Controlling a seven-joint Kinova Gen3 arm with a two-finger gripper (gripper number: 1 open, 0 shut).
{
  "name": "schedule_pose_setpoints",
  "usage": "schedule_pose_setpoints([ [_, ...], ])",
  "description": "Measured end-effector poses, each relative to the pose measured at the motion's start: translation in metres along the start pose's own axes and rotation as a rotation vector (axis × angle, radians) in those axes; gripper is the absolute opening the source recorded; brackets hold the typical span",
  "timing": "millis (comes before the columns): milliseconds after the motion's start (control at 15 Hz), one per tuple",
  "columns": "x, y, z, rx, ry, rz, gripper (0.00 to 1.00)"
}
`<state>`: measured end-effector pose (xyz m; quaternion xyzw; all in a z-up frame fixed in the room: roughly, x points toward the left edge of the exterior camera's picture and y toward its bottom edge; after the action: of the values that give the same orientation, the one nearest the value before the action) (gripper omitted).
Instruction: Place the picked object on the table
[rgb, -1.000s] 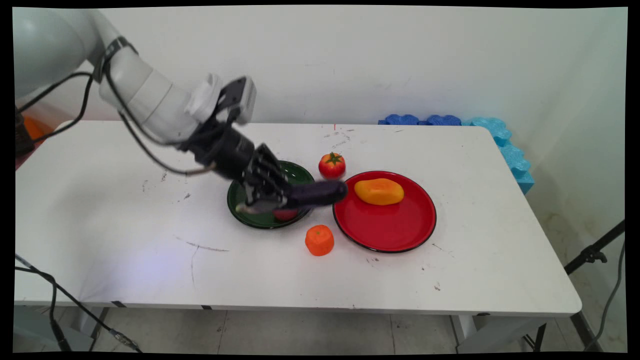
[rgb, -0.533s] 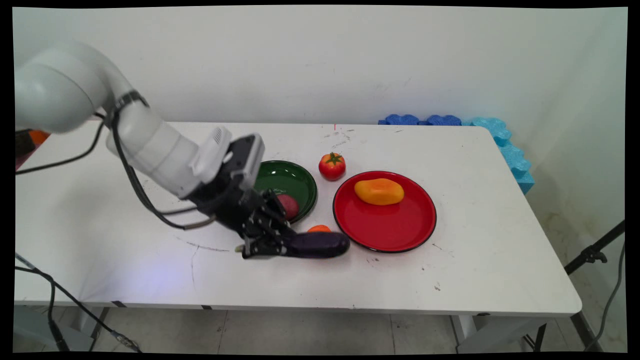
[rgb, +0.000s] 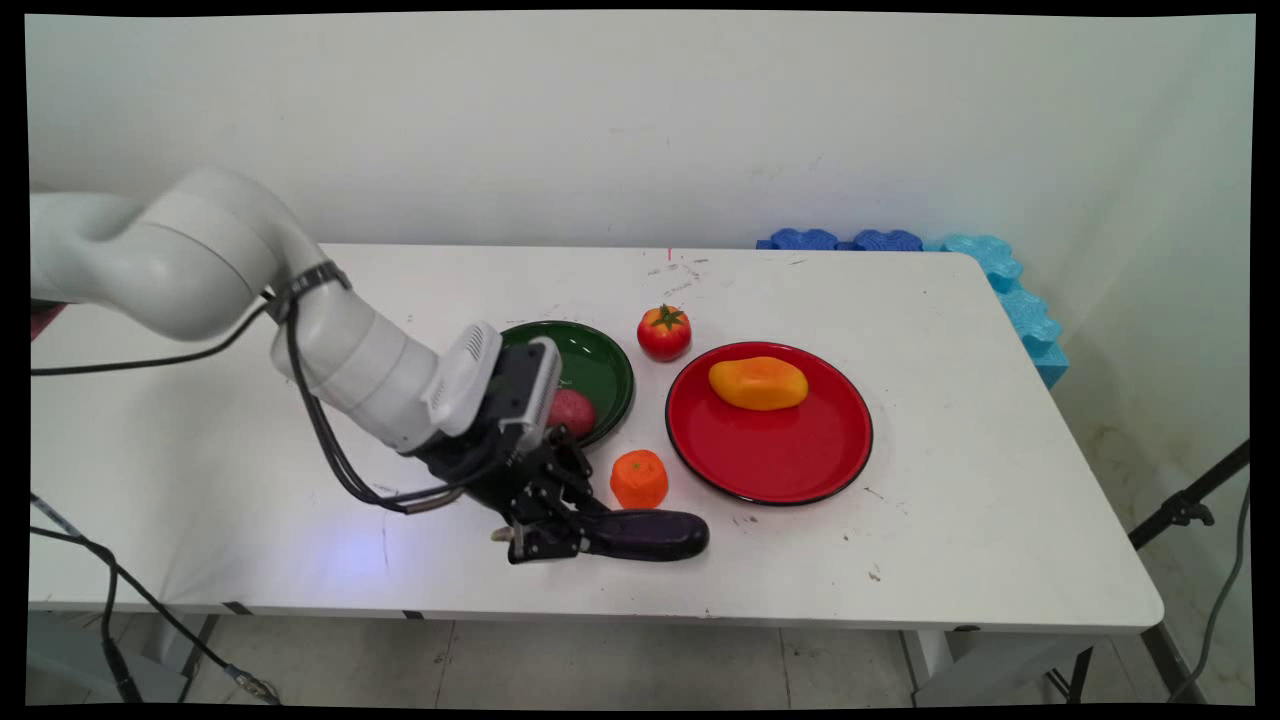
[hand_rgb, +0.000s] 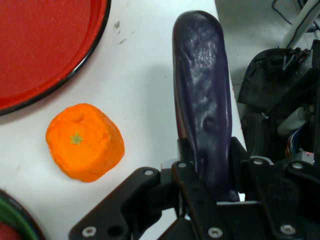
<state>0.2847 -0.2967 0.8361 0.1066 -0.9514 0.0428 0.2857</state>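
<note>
My gripper (rgb: 560, 535) is clamped on a dark purple eggplant (rgb: 650, 534), holding it by one end so the rest sticks out lengthwise toward three o'clock. In the hand view the fingers (hand_rgb: 187, 165) press on either side of the eggplant's (hand_rgb: 204, 100) near end. It hangs low over the white table (rgb: 950, 500) close to the near edge; I cannot tell whether its underside touches the surface.

A second ago I held this eggplant over the green plate (rgb: 590, 365). Half a second ago it was already past that plate's near rim. Now it is nearer the table's front edge again and lower, so the eggplant is off the green plate and out over bare table.

Just at twelve o'clock from the eggplant sits an orange fruit (rgb: 639, 479), close but apart from it. Farther at eleven o'clock is the green plate, with a reddish round fruit (rgb: 572, 411) resting inside it. At one o'clock lies a red plate (rgb: 780, 460) carrying a yellow-orange mango-shaped fruit (rgb: 758, 383). A tomato (rgb: 664, 332) with a green stalk stands on the table between the two plates, toward the wall. Blue foam pieces (rgb: 1010, 290) line the table's far right corner.

No brand, label or writing is readable anywhere.
</note>
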Motion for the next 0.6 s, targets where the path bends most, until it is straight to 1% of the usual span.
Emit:
schedule_pose_setpoints([
  [333,-0.006,-0.001,0.022,0.008,-0.009,0.013,0.00],
  [600,-0.008,-0.001,0.032,0.014,-0.009,0.018,0.00],
])
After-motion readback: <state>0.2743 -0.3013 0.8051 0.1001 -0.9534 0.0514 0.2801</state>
